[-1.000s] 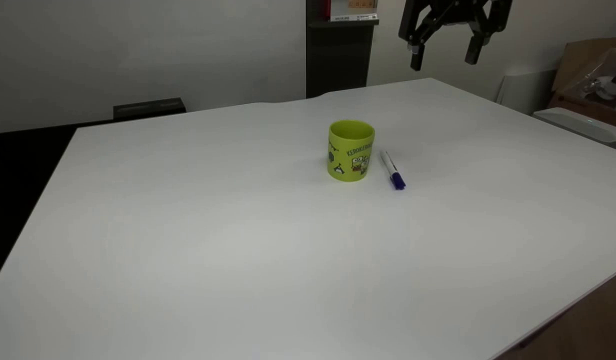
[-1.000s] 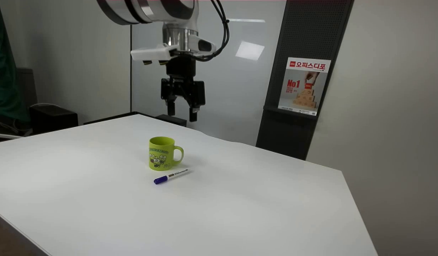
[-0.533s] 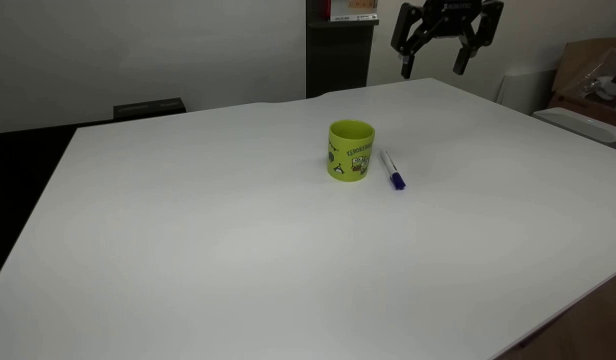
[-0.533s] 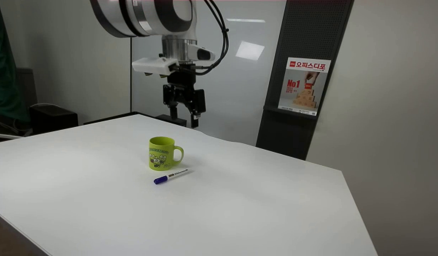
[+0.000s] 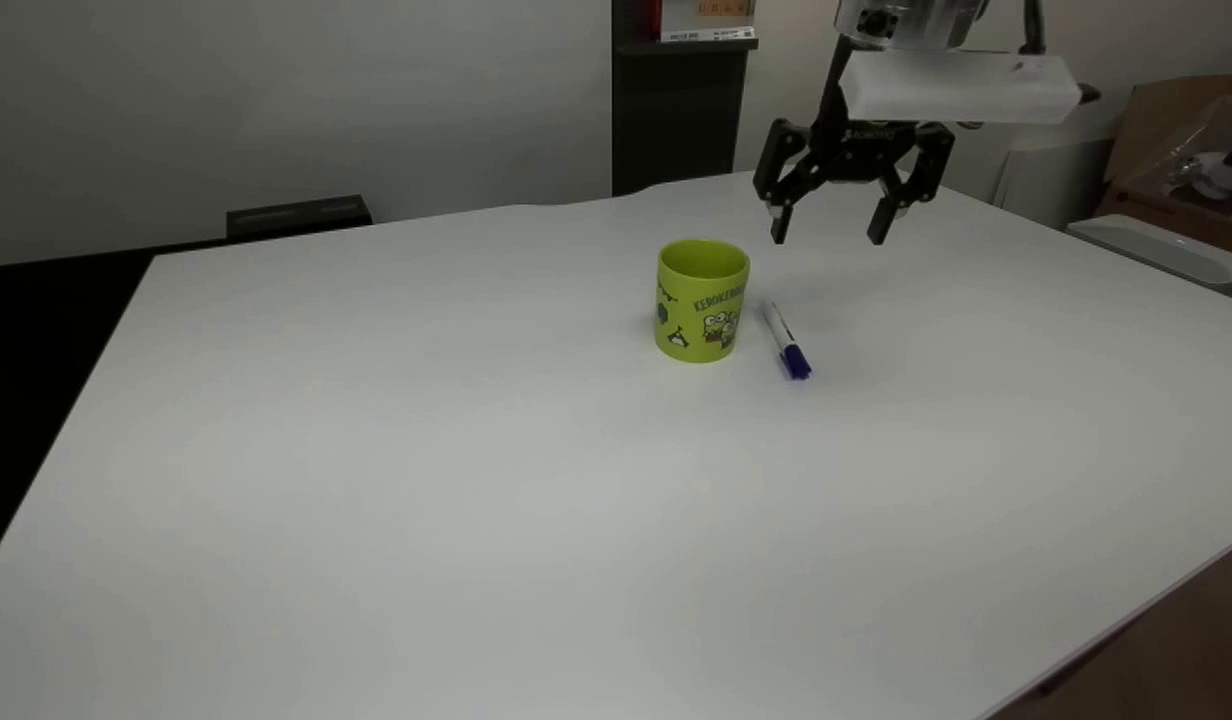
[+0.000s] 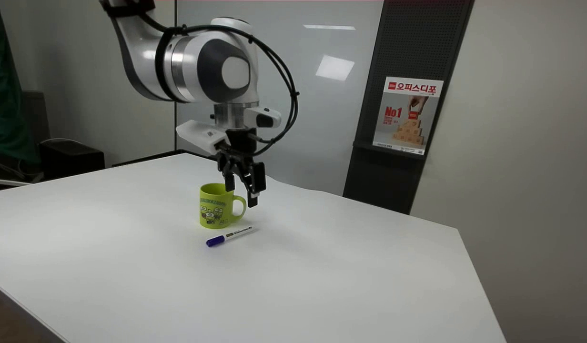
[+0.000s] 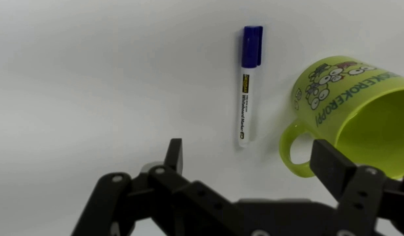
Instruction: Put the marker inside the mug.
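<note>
The marker, with a white barrel and dark blue cap, lies on the table beside the mug, apart from it; it shows in both exterior views (image 5: 786, 342) (image 6: 230, 236) and the wrist view (image 7: 246, 88). The yellow-green mug stands upright in both exterior views (image 5: 698, 312) (image 6: 213, 209); its handle and inside show in the wrist view (image 7: 336, 95). My gripper (image 5: 830, 236) (image 6: 241, 196) (image 7: 247, 154) is open and empty above the table, pointing down. In the wrist view the marker's white end lies ahead of the gap between the fingers. The right-hand finger overlaps the mug's handle there.
The white table (image 5: 426, 500) carries the mug and marker. A wall stands behind it, with a dark panel holding a poster (image 6: 408, 116). A cardboard box (image 5: 1166, 130) and a pale grey device (image 5: 1161, 250) sit past the table's side edge.
My gripper has come down and closer to the mug and marker, staying open. The arm and wrist camera have come lower into view. The mug and marker have not moved.
</note>
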You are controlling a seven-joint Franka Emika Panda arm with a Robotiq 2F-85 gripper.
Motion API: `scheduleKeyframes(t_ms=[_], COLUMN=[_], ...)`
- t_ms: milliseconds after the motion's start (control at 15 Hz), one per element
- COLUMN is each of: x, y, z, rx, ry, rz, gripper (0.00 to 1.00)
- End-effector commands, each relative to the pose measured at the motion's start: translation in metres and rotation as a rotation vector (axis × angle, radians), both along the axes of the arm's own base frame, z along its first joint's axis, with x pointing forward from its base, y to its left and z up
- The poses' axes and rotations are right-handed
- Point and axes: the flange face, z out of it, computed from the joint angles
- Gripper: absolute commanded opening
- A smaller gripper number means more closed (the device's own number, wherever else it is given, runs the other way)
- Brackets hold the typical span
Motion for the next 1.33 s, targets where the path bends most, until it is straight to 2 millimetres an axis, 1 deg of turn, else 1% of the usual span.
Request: scheduleKeyframes(t_ms=[0,133,333,1267], x=[-0.001,-0.004,-0.007,-0.018], y=[0.001,0.001,0.000,-0.010], z=[-0.022,-0.033,-0.044,-0.075], rx=[0.049,0.064,0.072,0.086], ry=[0.010,0.031,0.053,0.116], rz=[-0.055,-0.073,-0.089,-0.135], gripper=[1.00,1.00,1.00,1.00])
